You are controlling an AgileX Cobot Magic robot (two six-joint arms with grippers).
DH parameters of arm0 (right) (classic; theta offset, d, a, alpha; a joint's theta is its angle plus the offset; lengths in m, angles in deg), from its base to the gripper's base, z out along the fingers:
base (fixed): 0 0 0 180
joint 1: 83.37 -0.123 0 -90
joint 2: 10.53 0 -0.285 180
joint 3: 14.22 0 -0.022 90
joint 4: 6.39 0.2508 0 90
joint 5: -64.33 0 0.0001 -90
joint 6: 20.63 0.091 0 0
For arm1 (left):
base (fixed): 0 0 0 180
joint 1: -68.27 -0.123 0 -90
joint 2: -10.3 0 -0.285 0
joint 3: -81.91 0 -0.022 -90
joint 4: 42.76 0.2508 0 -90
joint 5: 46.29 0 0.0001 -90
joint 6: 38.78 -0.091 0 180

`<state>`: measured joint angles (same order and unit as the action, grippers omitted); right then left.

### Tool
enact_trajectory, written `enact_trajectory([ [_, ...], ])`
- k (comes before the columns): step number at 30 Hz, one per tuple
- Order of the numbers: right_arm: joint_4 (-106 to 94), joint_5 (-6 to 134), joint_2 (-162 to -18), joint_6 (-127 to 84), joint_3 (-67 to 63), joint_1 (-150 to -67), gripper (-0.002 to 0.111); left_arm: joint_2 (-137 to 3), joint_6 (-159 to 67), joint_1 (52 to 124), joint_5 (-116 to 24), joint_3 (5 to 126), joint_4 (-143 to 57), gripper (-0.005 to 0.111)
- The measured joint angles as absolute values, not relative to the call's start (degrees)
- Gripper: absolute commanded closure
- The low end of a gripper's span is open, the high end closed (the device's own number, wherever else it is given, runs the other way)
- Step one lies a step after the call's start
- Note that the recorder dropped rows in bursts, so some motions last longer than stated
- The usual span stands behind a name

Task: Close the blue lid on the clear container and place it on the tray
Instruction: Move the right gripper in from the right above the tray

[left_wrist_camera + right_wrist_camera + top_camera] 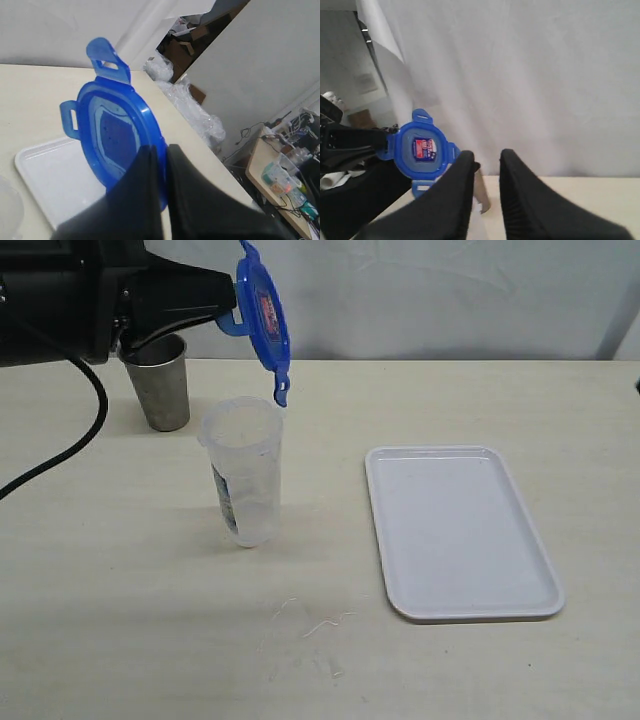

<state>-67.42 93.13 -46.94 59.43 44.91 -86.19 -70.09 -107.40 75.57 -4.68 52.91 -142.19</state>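
Observation:
The blue lid (pixel 262 315) hangs on edge in the air, its red-and-white sticker facing right, with one flap just above the rim of the clear container (pixel 243 475). My left gripper (pixel 232 312) is shut on the lid's rim. In the left wrist view both fingers pinch the lid (pixel 117 135) at my left gripper (pixel 161 150). The container stands upright and open on the table, left of the white tray (pixel 455 530). My right gripper (pixel 487 156) is out of the exterior view. Its fingers stand slightly apart with nothing between them, facing the lid (pixel 422 150).
A grey metal cup (pixel 160 380) stands behind the container, under the left arm. A black cable (pixel 60 455) trails over the table's left side. The tray (pixel 50 175) lies flat with nothing on it.

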Motion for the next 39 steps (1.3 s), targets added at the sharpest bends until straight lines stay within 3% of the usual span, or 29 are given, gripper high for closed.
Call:
enact_trajectory([
  [8,-94.4,105.4,-74.0,88.7,23.6,-86.2,0.044,-70.1,-108.3,75.6,-2.5,53.0,-142.2,0.107],
  [11,-102.6,110.5,-85.4,95.9,16.7,-86.2,0.037,-70.1,-108.6,75.6,-0.9,53.0,-142.2,0.107],
  [22,-101.9,132.6,-112.7,92.5,-0.8,-84.2,0.038,-70.1,-109.6,75.6,0.8,53.0,-142.2,0.107],
  [32,-97.5,133.7,-127.5,85.2,-8.0,-82.9,0.038,-70.1,-110.6,75.6,2.0,53.0,-142.0,0.107],
  [39,-100.5,130.3,-127.9,88.1,-14.5,-82.1,0.038,-70.1,-110.7,75.6,1.1,53.0,-141.0,0.107],
])
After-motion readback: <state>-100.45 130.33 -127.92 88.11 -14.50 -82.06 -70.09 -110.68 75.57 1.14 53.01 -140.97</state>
